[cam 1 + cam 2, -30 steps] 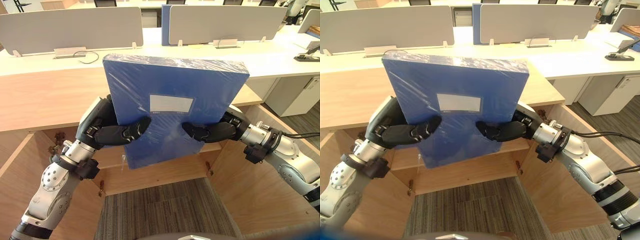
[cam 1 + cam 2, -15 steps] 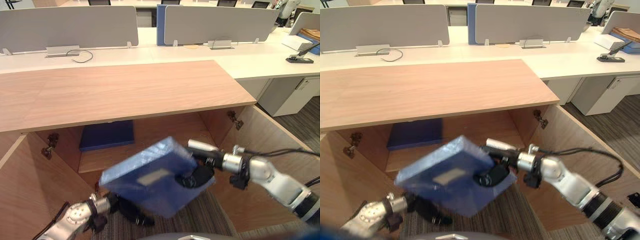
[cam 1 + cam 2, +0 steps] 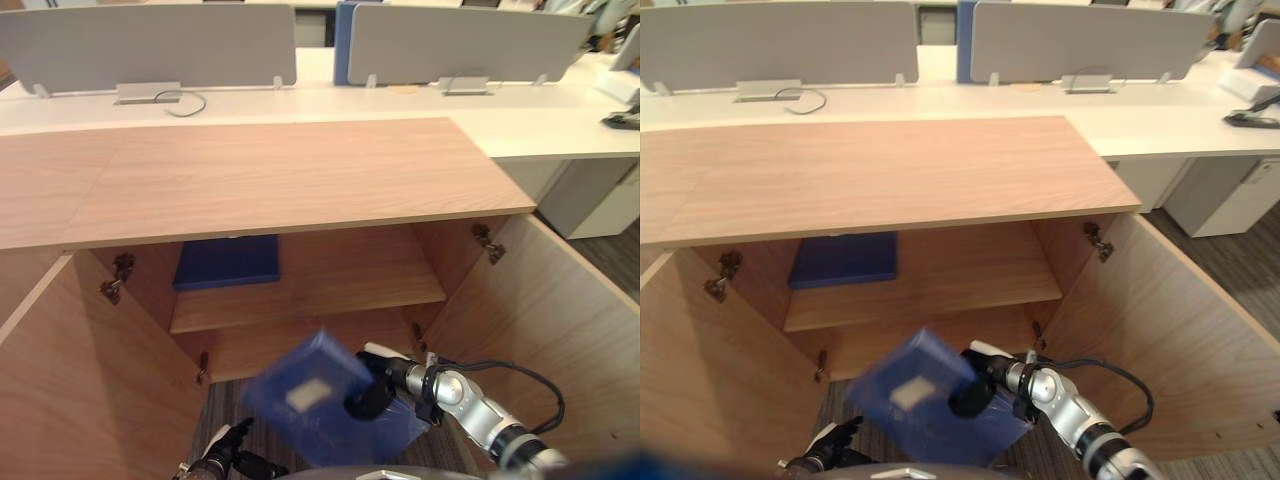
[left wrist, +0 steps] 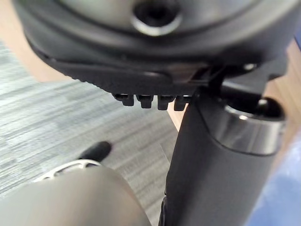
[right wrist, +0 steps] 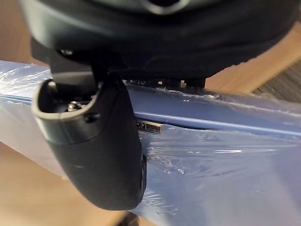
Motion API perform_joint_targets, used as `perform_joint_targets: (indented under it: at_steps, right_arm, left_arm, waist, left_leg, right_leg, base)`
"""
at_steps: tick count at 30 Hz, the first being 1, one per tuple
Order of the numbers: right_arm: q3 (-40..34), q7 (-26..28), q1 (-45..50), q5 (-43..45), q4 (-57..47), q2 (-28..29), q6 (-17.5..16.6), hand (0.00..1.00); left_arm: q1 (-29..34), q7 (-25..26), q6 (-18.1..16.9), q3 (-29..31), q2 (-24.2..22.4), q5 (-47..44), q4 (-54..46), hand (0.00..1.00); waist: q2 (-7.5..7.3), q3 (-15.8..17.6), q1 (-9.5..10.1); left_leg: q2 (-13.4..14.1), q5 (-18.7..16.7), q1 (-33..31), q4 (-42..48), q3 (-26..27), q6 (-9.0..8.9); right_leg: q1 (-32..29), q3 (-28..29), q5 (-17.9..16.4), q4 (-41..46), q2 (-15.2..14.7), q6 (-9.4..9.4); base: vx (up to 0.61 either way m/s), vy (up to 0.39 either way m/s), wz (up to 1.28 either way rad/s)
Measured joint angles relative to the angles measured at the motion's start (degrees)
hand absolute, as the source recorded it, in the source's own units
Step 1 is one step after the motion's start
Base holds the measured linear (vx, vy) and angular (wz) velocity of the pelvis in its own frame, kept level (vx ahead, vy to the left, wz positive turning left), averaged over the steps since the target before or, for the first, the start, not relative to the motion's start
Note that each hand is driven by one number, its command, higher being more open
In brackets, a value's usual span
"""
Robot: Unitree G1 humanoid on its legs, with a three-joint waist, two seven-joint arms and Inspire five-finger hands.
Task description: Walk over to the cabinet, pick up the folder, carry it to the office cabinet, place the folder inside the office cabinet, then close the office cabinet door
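Observation:
The blue folder (image 3: 310, 400), wrapped in clear film, hangs low and tilted in front of the open office cabinet (image 3: 260, 175), below its shelf (image 3: 340, 285). My right hand (image 3: 366, 396) is shut on the folder's right edge; in the right wrist view the thumb (image 5: 103, 150) presses on the folder's blue face (image 5: 211, 155) with the fingers behind it. My left hand (image 3: 228, 455) is low at the left, apart from the folder, with its fingers straight and holding nothing.
A second blue folder (image 3: 228, 262) lies flat on the shelf's left part. Both cabinet doors stand open, the left door (image 3: 80, 380) and the right door (image 3: 560, 330) flanking the opening. White desks with grey screens (image 3: 160, 40) stand behind. Grey carpet (image 4: 56, 122) lies below.
The folder came down from upright at chest height to low and tilted before the cabinet. My left hand let go and dropped to the lower left; the right hand alone holds it.

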Motion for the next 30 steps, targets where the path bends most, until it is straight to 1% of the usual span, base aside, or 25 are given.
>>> perform_joint_targets:
  at_steps: [2,4,5,6,7,9,11,13,14,15,17,20,22,23,24,25,26,27,28,29,30]
  right_arm:
    - [-5.0,-4.2,-1.8,7.2,4.1,2.8,1.2,0.00]
    - [-12.2,-10.0,-6.7,18.4,10.7,4.9,1.9,0.00]
    - [-14.9,-12.5,-10.4,22.7,14.8,5.4,2.0,0.00]
    - [-16.1,-13.8,-12.3,24.9,16.7,5.4,2.1,0.00]
    - [-18.7,-16.6,-16.6,30.3,20.8,5.4,3.5,0.00]
    - [-21.6,-18.9,-21.2,33.8,24.9,5.0,5.0,0.00]
    - [-23.4,-20.0,-23.8,38.3,27.1,3.9,6.4,0.00]
    - [-24.2,-20.8,-25.0,43.6,27.3,3.7,7.0,0.00]
    - [-25.0,-21.2,-25.8,48.2,27.3,4.0,7.1,0.00]
    - [-25.7,-21.3,-26.5,50.5,27.3,4.2,7.2,0.00]
    - [-26.7,-21.5,-29.5,60.3,27.3,4.3,6.9,0.00]
    - [-29.9,-21.5,-32.8,68.0,26.9,4.4,5.2,0.00]
    - [-33.4,-21.6,-37.5,74.4,26.2,4.3,2.3,0.00]
    - [-34.1,-21.7,-38.8,75.5,25.6,4.1,1.4,0.00]
    - [-35.4,-22.5,-41.7,77.4,23.9,3.2,0.0,0.00]
    - [-35.8,-23.2,-44.4,78.4,21.3,1.2,-1.3,0.00]
    - [-35.8,-23.7,-45.4,79.1,19.5,0.1,-1.7,0.00]
    - [-35.8,-24.3,-46.8,79.2,16.1,-1.7,-2.5,0.00]
    - [-35.8,-24.4,-47.7,79.2,13.1,-3.3,-3.4,0.00]
    - [-35.8,-24.5,-48.3,79.3,12.0,-3.8,-3.6,0.00]
    - [-35.8,-24.7,-49.8,79.3,10.2,-4.9,-3.8,0.00]
  left_arm:
    - [0.4,1.8,0.9,2.2,-1.1,-1.5,0.2,1.00]
    - [0.7,3.9,1.6,4.9,-2.3,-5.1,0.2,1.00]
    - [0.9,4.5,1.8,5.5,-2.6,-6.8,0.2,1.00]
    - [0.9,4.7,1.9,5.5,-2.6,-7.9,0.2,1.00]
    - [0.8,5.0,2.5,5.6,-2.5,-10.9,0.2,1.00]
    - [0.6,5.1,2.8,5.6,-2.8,-12.5,0.0,1.00]
    - [0.2,5.1,2.7,5.4,-2.8,-12.6,-0.8,1.00]
    - [0.1,5.1,2.6,5.0,-2.8,-12.5,-1.9,1.00]
    - [0.0,5.1,2.2,4.8,-2.8,-12.5,-2.6,1.00]
    - [0.0,5.1,2.2,4.8,-2.8,-12.6,-3.0,1.00]
    - [-0.2,5.1,1.5,4.4,-2.8,-13.0,-4.5,1.00]
    - [-0.4,5.0,1.0,3.6,-2.9,-13.8,-5.8,1.00]
    - [-0.6,5.0,0.2,3.6,-3.2,-14.0,-7.6,1.00]
    - [-0.7,5.1,0.2,3.6,-3.2,-14.1,-8.5,1.00]
    - [-1.4,5.1,-0.2,3.6,-3.4,-14.7,-10.0,1.00]
    - [-2.3,5.0,-0.5,3.7,-4.2,-15.6,-11.7,1.00]
    - [-2.6,5.0,-0.8,3.7,-4.8,-16.3,-12.6,1.00]
    - [-3.5,5.3,-1.2,3.7,-5.6,-16.6,-13.5,1.00]
    - [-4.6,5.6,-1.4,3.7,-5.8,-17.3,-13.8,1.00]
    - [-4.7,5.6,-1.5,3.7,-5.8,-17.5,-14.4,1.00]
    - [-5.0,5.5,-1.5,3.6,-5.9,-18.4,-15.2,1.00]
  waist:
    - [0.49,0.5,0.34]
    - [1.08,1.3,1.18]
    - [1.22,1.6,1.35]
    - [1.23,1.8,1.36]
    - [1.18,2.2,1.62]
    - [0.95,3.3,2.01]
    - [0.74,4.4,2.89]
    - [0.76,5.4,3.08]
    - [0.85,6.2,3.13]
    - [0.94,6.6,3.13]
    - [1.28,8.3,3.40]
    - [1.73,9.8,4.08]
    - [2.16,12.3,4.20]
    - [2.13,12.9,4.15]
    - [2.73,14.6,4.18]
    - [4.33,17.1,4.57]
    - [5.26,18.2,4.86]
    - [6.71,19.5,5.47]
    - [6.91,19.7,5.88]
    - [6.96,19.7,5.92]
    - [6.96,19.9,5.99]
  left_leg:
    - [0.0,0.0,0.0,0.0,-0.2,0.01]
    - [0.0,0.0,0.0,0.0,-0.6,0.01]
    - [0.0,0.0,-0.3,0.0,-0.6,0.00]
    - [0.1,0.1,-0.5,0.0,-0.6,-0.01]
    - [0.1,0.2,-1.1,0.0,-0.7,0.00]
    - [0.1,0.4,-2.0,0.0,-0.8,0.07]
    - [0.1,0.6,-2.8,0.0,-0.9,0.11]
    - [0.1,0.8,-4.0,0.0,-1.9,0.16]
    - [0.1,0.9,-4.6,0.0,-2.5,0.14]
    - [0.1,1.0,-5.0,0.0,-2.8,0.17]
    - [0.1,1.3,-6.7,0.0,-3.7,0.22]
    - [0.0,1.6,-8.1,0.0,-4.1,0.26]
    - [0.1,1.6,-9.2,0.6,-4.2,0.35]
    - [0.3,1.4,-10.6,2.0,-4.4,0.44]
    - [1.1,-0.8,-14.2,7.2,-5.3,0.65]
    - [2.7,-4.3,-18.0,14.4,-5.9,0.83]
    - [3.6,-6.1,-19.6,18.1,-6.2,0.87]
    - [5.1,-9.5,-23.0,25.0,-6.6,0.84]
    - [5.7,-12.4,-26.5,31.0,-6.7,0.98]
    - [6.1,-13.8,-28.1,33.8,-6.9,1.11]
    - [6.3,-16.2,-30.9,38.7,-7.1,1.19]
  right_leg:
    - [0.2,-0.2,0.0,-0.2,0.0,0.03]
    - [1.1,-0.7,0.4,-1.3,0.2,0.12]
    - [1.2,-0.8,0.8,-2.1,0.3,0.07]
    - [1.2,-0.8,1.0,-2.5,0.3,0.06]
    - [1.2,-0.9,1.9,-3.8,0.5,0.01]
    - [1.2,-1.1,3.1,-5.7,0.7,-0.13]
    - [1.2,-1.4,4.1,-7.4,0.8,-0.32]
    - [1.2,-2.5,4.6,-8.4,0.9,-0.38]
    - [1.2,-3.1,4.6,-8.6,1.0,-0.43]
    - [1.1,-3.5,4.7,-8.8,1.0,-0.50]
    - [0.6,-4.6,5.6,-10.2,1.1,-0.78]
    - [-0.3,-5.1,5.9,-10.5,1.1,-1.04]
    - [-1.0,-5.1,6.2,-10.0,1.1,-1.25]
    - [-2.0,-5.1,6.3,-9.4,1.1,-1.32]
    - [-4.0,-5.1,6.4,-7.1,1.2,-1.43]
    - [-5.8,-5.0,6.3,-3.9,1.9,-1.44]
    - [-6.8,-5.0,6.0,-1.7,2.2,-1.62]
    - [-9.8,-4.8,4.0,4.0,2.4,-1.47]
    - [-13.7,-4.5,0.6,10.5,1.6,-1.10]
    - [-15.4,-4.1,-0.9,13.6,1.2,-0.98]
    - [-18.5,-3.5,-3.7,19.2,0.3,-0.65]
  base:
    - [0.02,-0.001,0.13]
    - [0.02,0.003,0.09]
    - [0.00,0.002,0.04]
    - [0.00,0.000,0.00]
    - [0.00,0.000,0.00]
    - [0.00,0.000,0.00]
    - [0.00,0.005,0.03]
    - [0.01,0.008,0.23]
    - [0.01,0.002,0.27]
    - [-0.01,0.001,0.27]
    - [0.00,0.007,0.21]
    - [0.01,0.012,0.10]
    - [0.02,0.019,0.06]
    - [-0.01,0.012,0.07]
    - [-0.05,0.007,0.06]
    - [-0.07,0.008,0.01]
    - [-0.11,0.041,-0.12]
    - [-0.12,0.056,-0.18]
    - [-0.10,0.051,-0.16]
    - [-0.08,0.030,-0.09]
    - [-0.06,0.018,-0.03]
